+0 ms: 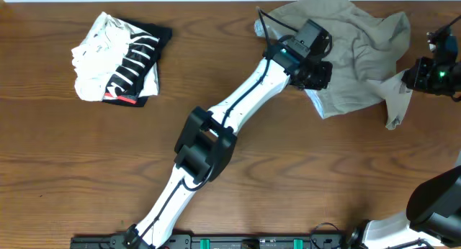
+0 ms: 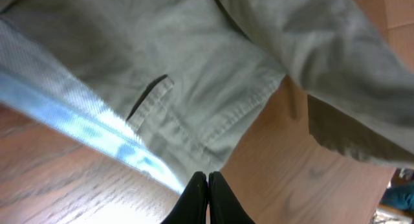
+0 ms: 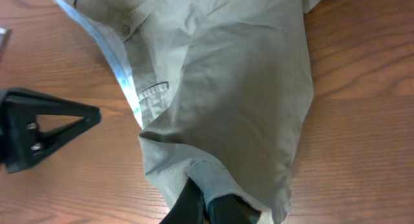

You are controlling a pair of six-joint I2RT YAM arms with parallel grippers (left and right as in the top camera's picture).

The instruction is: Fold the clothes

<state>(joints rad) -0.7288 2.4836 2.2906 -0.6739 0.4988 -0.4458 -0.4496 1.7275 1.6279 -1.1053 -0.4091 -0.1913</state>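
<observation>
The clothes, a pair of khaki shorts [image 1: 356, 44], lie crumpled at the table's back right. My left gripper [image 1: 320, 80] is at their near-left corner. In the left wrist view its black fingertips [image 2: 207, 179] are pressed together right at the edge of the pale blue waistband [image 2: 77, 120], holding nothing; the khaki cloth [image 2: 213, 75] hangs above bare wood. My right gripper [image 1: 408, 80] is at the shorts' right side. Its wrist view shows it [image 3: 207, 201] shut on a hem corner, with the cloth [image 3: 239, 88] draped over its fingers.
A folded black-and-white striped garment [image 1: 119, 58] with a red mark lies at the back left. The left arm [image 1: 216, 134] crosses the table diagonally from the front edge. In the right wrist view the left gripper's black body [image 3: 45, 127] shows at the left.
</observation>
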